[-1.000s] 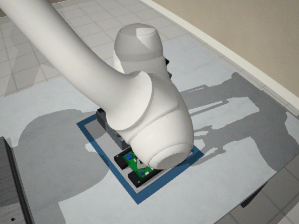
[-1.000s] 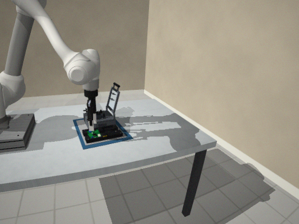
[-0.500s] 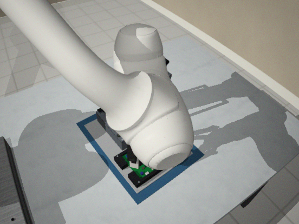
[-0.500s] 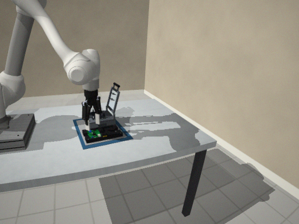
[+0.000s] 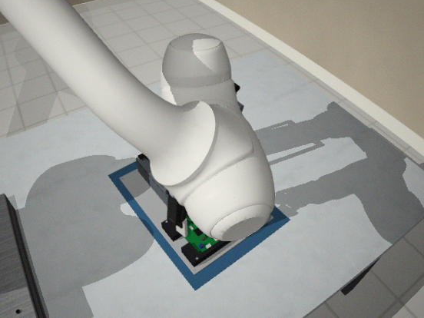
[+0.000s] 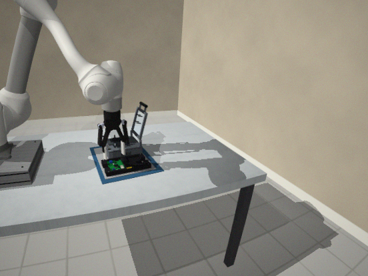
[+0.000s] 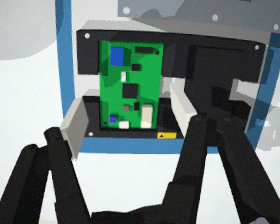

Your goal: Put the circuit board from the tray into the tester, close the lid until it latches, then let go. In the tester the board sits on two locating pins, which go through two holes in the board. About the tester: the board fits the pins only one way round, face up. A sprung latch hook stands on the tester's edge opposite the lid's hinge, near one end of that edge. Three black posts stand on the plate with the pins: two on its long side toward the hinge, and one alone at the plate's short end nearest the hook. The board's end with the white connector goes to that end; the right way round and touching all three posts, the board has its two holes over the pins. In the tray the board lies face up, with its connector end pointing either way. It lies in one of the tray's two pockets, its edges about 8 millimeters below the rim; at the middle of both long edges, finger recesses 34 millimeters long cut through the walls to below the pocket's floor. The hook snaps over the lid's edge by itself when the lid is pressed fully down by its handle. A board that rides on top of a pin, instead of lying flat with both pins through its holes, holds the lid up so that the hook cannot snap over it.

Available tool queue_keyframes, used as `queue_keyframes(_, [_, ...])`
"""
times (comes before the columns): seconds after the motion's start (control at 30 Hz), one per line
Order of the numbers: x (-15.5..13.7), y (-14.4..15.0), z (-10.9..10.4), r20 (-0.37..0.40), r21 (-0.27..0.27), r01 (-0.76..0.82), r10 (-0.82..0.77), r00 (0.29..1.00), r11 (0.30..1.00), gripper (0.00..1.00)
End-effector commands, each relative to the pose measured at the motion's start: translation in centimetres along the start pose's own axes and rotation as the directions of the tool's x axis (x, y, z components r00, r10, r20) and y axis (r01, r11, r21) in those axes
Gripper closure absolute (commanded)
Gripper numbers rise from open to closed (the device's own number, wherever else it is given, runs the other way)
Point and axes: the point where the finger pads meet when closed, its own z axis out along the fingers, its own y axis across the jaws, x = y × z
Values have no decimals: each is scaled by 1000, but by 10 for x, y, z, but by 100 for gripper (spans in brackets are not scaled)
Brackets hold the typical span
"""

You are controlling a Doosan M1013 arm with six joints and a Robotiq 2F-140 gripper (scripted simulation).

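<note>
The green circuit board [image 5: 193, 240] [image 6: 117, 165] [image 7: 145, 75] lies face up in one pocket of the black tray [image 7: 87, 57] [image 6: 147, 165]. Its cream-white connector [image 7: 146, 116] is at the end away from the tester. My gripper [image 6: 114, 151] [image 7: 127, 102] is open and empty above the board, with one pale fingertip off each long edge in the wrist view; the fingertips' exact height is hard to tell. The grey tester [image 6: 133, 149] [image 7: 170, 10] stands beside the tray. Its lid [image 6: 139, 119] is raised, with the black handle [image 6: 143, 105] on top. The arm hides most of the tester in the top view; pins and hook are not discernible.
The tray's other pocket [image 7: 205, 65] holds no board. A blue frame [image 5: 154, 230] [image 6: 131, 177] [image 7: 125, 146] on the table surrounds tray and tester. The raised lid stands close to the gripper's right in the exterior view. The robot's base plate [image 6: 20, 161] is at the left.
</note>
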Motion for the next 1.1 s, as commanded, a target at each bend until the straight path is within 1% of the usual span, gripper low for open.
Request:
queue_keyframes(0.0, [-2,3,-2,8,3,-120,120,993,993,42])
queue_keyframes(0.2, [-2,3,-2,8,3,-187,187,982,982,42])
queue_keyframes(1.07, [-2,3,-2,8,3,-194,194,981,981,42])
